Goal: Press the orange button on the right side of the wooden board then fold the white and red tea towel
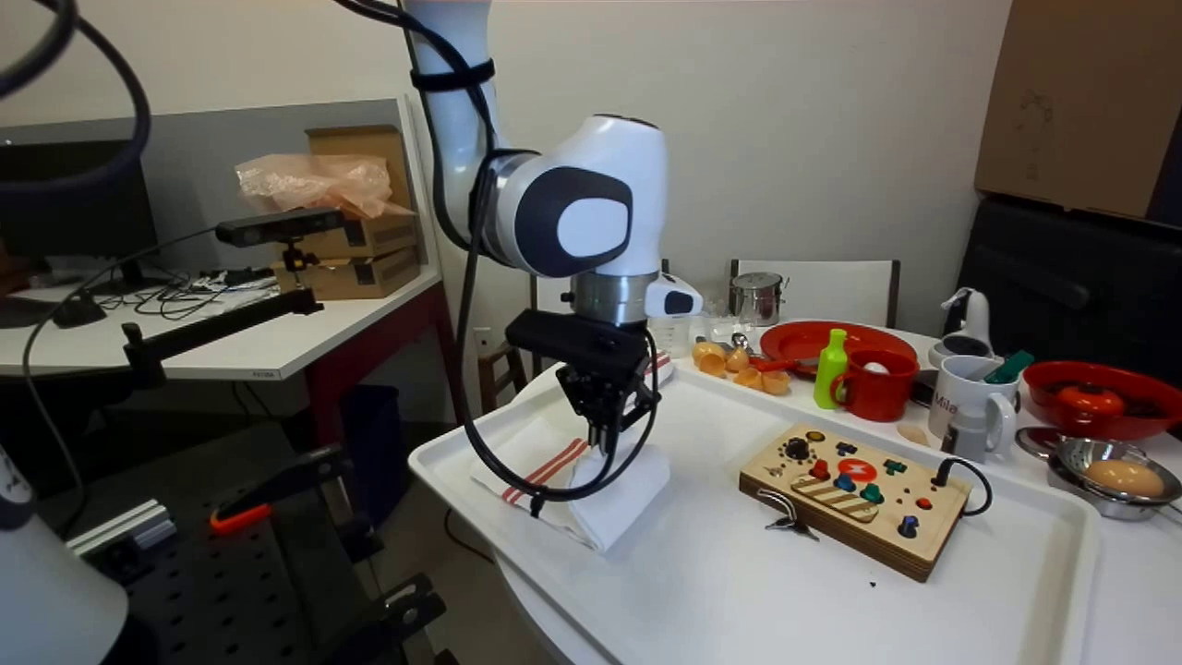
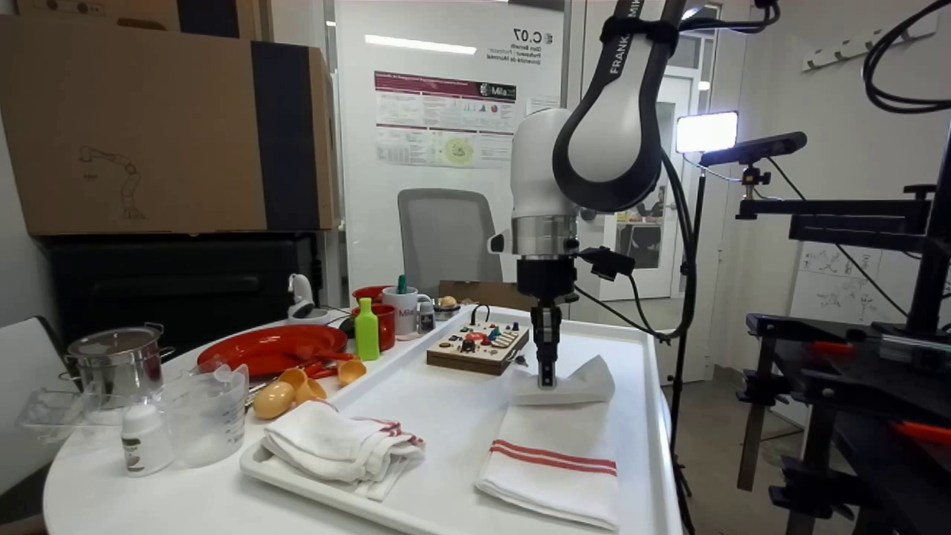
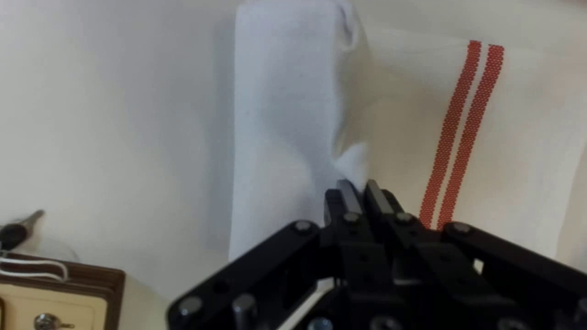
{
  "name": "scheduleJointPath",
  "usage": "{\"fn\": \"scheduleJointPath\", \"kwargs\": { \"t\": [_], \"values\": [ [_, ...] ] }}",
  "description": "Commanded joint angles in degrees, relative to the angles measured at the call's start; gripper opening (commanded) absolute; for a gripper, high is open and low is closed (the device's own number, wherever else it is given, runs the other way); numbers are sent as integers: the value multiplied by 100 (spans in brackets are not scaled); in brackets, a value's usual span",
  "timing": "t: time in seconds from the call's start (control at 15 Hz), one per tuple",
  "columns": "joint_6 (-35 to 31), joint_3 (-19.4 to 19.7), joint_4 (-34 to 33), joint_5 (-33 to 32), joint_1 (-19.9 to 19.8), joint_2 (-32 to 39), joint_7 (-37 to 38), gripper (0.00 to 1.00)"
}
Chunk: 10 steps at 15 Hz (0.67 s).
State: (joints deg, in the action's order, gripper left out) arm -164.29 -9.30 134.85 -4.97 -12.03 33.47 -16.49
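While the tea towel (image 2: pixel 550 427) is pinched by the closed gripper (image 3: pixel 358 185), its flap (image 2: pixel 585 385) should be drawn low toward the stripes (image 3: pixel 467 137).

White arm (image 1: pixel 591 226), silver collar (image 1: pixel 611 297), black cables (image 1: pixel 479 196), black screw-studded tool (image 3: pixel 359 185)

Arm (image 1: pixel 591 222) bent, gripper (image 3: pixel 359 189) pointing down.
In both exterior views the wrist (image 2: pixel 544 236) stands upright; in the wrist view the jaws sit nearly together.
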Motion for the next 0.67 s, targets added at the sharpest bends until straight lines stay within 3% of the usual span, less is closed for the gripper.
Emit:
{"fn": "scheduleJointPath", "kwargs": {
  "t": [0.0, 0.53, 0.6],
  "values": [
    [13, 28, -7, 116, 123, -4, -6, 7],
    [14, 30, -6, 135, 153, -4, 32, 7],
    [14, 30, -6, 135, 153, -4, 32, 2]
  ]
}}
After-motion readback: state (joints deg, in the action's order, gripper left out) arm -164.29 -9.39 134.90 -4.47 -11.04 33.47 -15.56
